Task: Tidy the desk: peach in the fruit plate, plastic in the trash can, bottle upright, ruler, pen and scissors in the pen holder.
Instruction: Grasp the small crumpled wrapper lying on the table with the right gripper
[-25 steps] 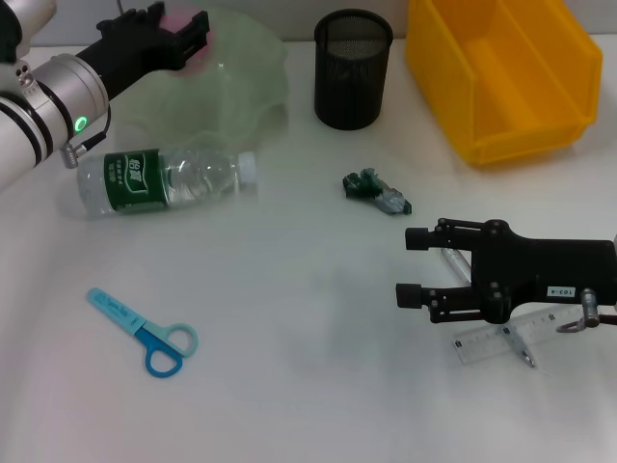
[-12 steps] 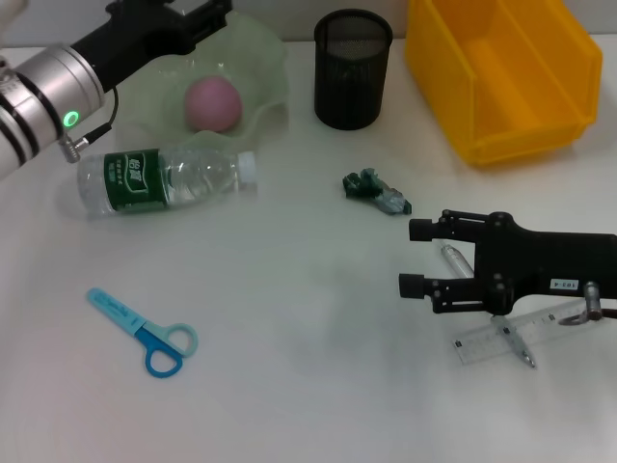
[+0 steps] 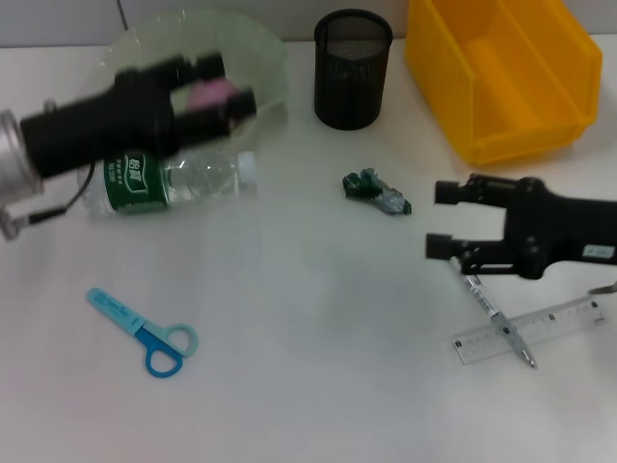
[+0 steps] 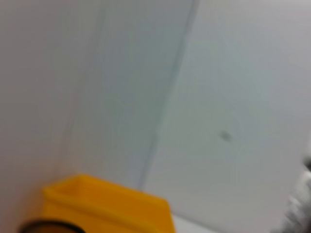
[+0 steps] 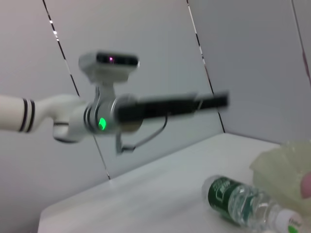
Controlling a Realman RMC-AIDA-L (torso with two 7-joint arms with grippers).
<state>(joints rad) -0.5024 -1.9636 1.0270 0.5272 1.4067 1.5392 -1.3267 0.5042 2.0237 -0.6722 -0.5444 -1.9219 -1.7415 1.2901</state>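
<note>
Peach [image 3: 214,94] already sits in the fruit plate [image 3: 265,53] at eleven o'clock, so you have one job done. Your left claw [image 3: 220,85], prongs apart and empty, hangs over the lying bottle [image 3: 164,179]. Your right claw [image 3: 443,219], also apart, hovers at three o'clock above the pen [image 3: 492,313] and ruler [image 3: 530,331]. Plastic [image 3: 376,192], scissors [image 3: 145,332] and pen holder [image 3: 353,68] wait.
</note>
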